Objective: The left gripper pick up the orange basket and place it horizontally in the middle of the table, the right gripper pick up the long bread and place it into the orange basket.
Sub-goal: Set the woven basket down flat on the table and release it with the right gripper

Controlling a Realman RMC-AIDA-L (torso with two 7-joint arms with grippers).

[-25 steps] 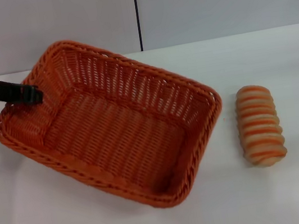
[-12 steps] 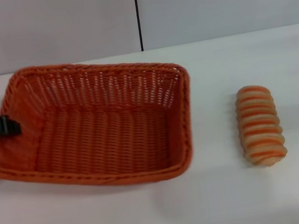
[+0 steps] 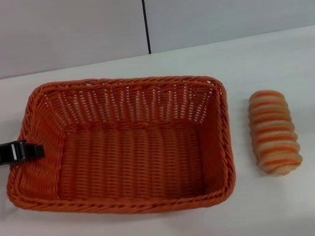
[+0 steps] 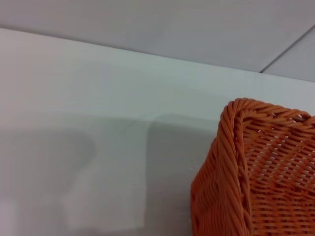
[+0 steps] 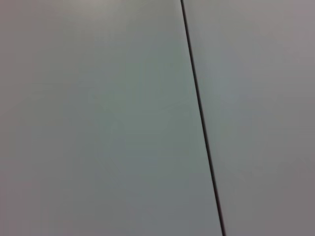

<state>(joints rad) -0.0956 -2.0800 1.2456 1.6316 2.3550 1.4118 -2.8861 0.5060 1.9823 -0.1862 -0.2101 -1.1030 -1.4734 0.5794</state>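
The large rectangular orange woven basket (image 3: 126,150) was seen at centre-left of the head view, resting on the wide plain white tabletop (image 3: 314,201) with its long sides nearly level across the frame. The slim black left gripper (image 3: 30,152), entering from the left edge, was closed on the basket's left rim. The small cream loaf with orange-brown stripes (image 3: 273,131) lay to the right of the basket, apart from it. The right gripper was not seen in any view. The placing step was judged nearly finished; release of the rim, then the loaf's pickup, would be called for.
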